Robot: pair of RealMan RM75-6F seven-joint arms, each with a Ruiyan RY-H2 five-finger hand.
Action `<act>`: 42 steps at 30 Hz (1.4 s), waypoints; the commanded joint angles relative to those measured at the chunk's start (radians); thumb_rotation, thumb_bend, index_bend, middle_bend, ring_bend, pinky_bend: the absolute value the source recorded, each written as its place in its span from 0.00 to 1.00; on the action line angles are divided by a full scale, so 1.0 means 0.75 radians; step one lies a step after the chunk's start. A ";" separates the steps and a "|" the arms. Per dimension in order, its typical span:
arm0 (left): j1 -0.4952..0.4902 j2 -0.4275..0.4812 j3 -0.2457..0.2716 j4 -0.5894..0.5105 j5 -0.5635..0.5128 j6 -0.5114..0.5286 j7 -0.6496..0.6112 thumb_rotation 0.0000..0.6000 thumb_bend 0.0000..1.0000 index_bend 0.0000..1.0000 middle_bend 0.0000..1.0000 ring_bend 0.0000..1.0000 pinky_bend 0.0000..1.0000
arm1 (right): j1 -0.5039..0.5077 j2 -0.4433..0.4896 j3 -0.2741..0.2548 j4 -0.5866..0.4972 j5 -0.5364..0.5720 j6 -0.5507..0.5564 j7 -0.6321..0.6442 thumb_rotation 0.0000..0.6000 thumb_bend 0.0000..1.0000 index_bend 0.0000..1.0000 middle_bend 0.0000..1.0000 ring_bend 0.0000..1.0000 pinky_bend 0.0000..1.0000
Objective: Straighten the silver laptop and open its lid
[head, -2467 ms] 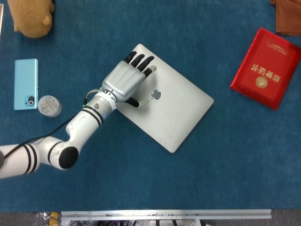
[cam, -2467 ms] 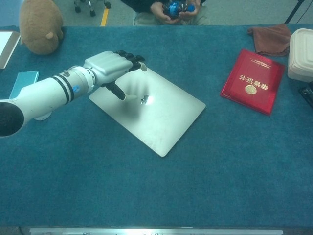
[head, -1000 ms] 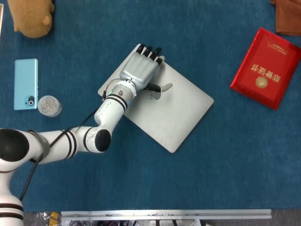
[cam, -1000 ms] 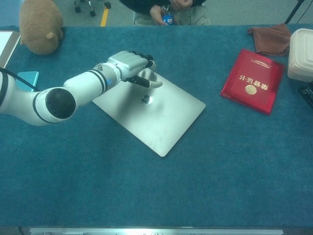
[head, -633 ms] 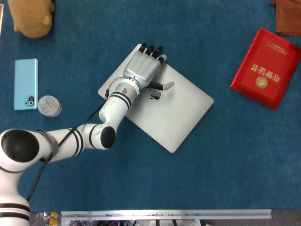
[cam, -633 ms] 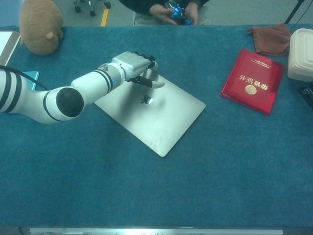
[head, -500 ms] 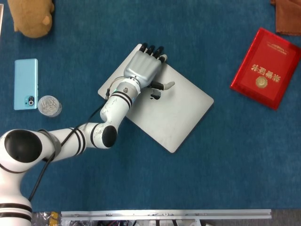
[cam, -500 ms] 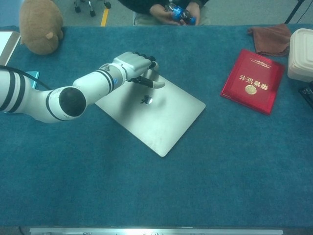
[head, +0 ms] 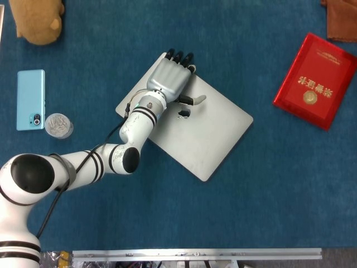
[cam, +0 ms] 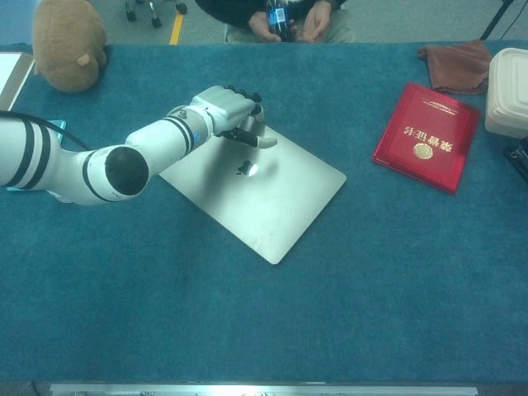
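The silver laptop (head: 209, 131) (cam: 276, 198) lies closed and skewed on the blue table, one corner pointing toward the near edge. My left hand (head: 168, 79) (cam: 227, 110) rests palm down on its far left corner, dark fingertips (head: 179, 56) curled over the far edge and the thumb stretched out across the lid beside the logo. The lid lies flat. My right hand appears in neither view.
A red booklet (head: 315, 81) (cam: 427, 136) lies to the right. At the left sit a light-blue phone (head: 30, 99), a small round clear container (head: 58, 125) and a brown plush toy (head: 36, 19) (cam: 70, 45). A brown cloth (cam: 458, 64) and a white box (cam: 507, 91) are far right.
My left hand has shifted from the lid's left part toward the far corner, its fingertips now over the far edge. The laptop has barely moved over the last half second.
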 commanded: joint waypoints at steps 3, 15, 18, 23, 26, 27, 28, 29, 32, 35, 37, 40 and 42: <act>0.002 0.003 0.002 -0.001 0.006 0.007 0.002 0.10 0.17 0.23 0.00 0.00 0.00 | 0.000 -0.001 -0.001 0.001 0.001 -0.001 0.001 1.00 0.13 0.00 0.02 0.00 0.03; 0.030 0.032 0.035 -0.011 0.005 0.027 0.032 0.07 0.17 0.27 0.00 0.00 0.00 | 0.001 -0.004 -0.003 -0.005 -0.003 0.003 -0.007 1.00 0.13 0.00 0.02 0.00 0.03; 0.040 0.047 0.042 -0.023 0.003 0.034 0.039 0.08 0.17 0.27 0.00 0.00 0.00 | 0.003 -0.007 -0.005 -0.009 -0.006 0.002 -0.011 1.00 0.13 0.00 0.02 0.00 0.03; 0.058 0.075 0.058 -0.043 0.006 0.048 0.050 0.08 0.17 0.27 0.00 0.00 0.00 | 0.003 -0.010 -0.007 -0.016 -0.010 0.005 -0.020 1.00 0.13 0.00 0.02 0.00 0.03; 0.071 0.093 0.063 -0.057 0.001 0.055 0.050 0.08 0.17 0.27 0.00 0.00 0.00 | 0.004 -0.012 -0.008 -0.022 -0.014 0.007 -0.028 1.00 0.13 0.00 0.02 0.00 0.03; 0.076 0.100 0.066 -0.063 0.001 0.058 0.051 0.08 0.17 0.27 0.00 0.00 0.00 | 0.004 -0.013 -0.009 -0.025 -0.015 0.008 -0.032 1.00 0.13 0.00 0.02 0.00 0.03; 0.080 0.106 0.070 -0.067 0.001 0.061 0.054 0.08 0.17 0.27 0.00 0.00 0.00 | 0.004 -0.013 -0.010 -0.027 -0.017 0.009 -0.034 1.00 0.13 0.00 0.02 0.00 0.03; 0.084 0.112 0.074 -0.072 0.003 0.065 0.057 0.08 0.17 0.27 0.00 0.00 0.00 | 0.004 -0.014 -0.010 -0.028 -0.018 0.010 -0.037 1.00 0.13 0.00 0.02 0.00 0.03; 0.098 0.138 0.085 -0.093 0.004 0.076 0.062 0.07 0.17 0.27 0.00 0.00 0.00 | 0.004 -0.017 -0.011 -0.035 -0.022 0.013 -0.043 1.00 0.13 0.00 0.02 0.00 0.03; 0.111 0.172 0.090 -0.128 -0.001 0.096 0.071 0.07 0.17 0.27 0.00 0.00 0.00 | 0.005 -0.018 -0.011 -0.041 -0.027 0.016 -0.048 1.00 0.13 0.00 0.02 0.00 0.03; 0.116 0.198 0.091 -0.159 0.000 0.113 0.078 0.07 0.17 0.27 0.00 0.00 0.00 | 0.004 -0.019 -0.010 -0.041 -0.029 0.019 -0.048 1.00 0.13 0.00 0.02 0.00 0.03; 0.117 0.222 0.084 -0.197 0.008 0.133 0.082 0.07 0.17 0.27 0.00 0.00 0.00 | 0.004 -0.021 -0.010 -0.041 -0.031 0.020 -0.045 1.00 0.13 0.00 0.02 0.00 0.03; 0.117 0.224 0.072 -0.209 0.023 0.139 0.070 0.07 0.17 0.26 0.00 0.00 0.00 | 0.004 -0.022 -0.012 -0.041 -0.033 0.020 -0.045 1.00 0.13 0.00 0.02 0.00 0.03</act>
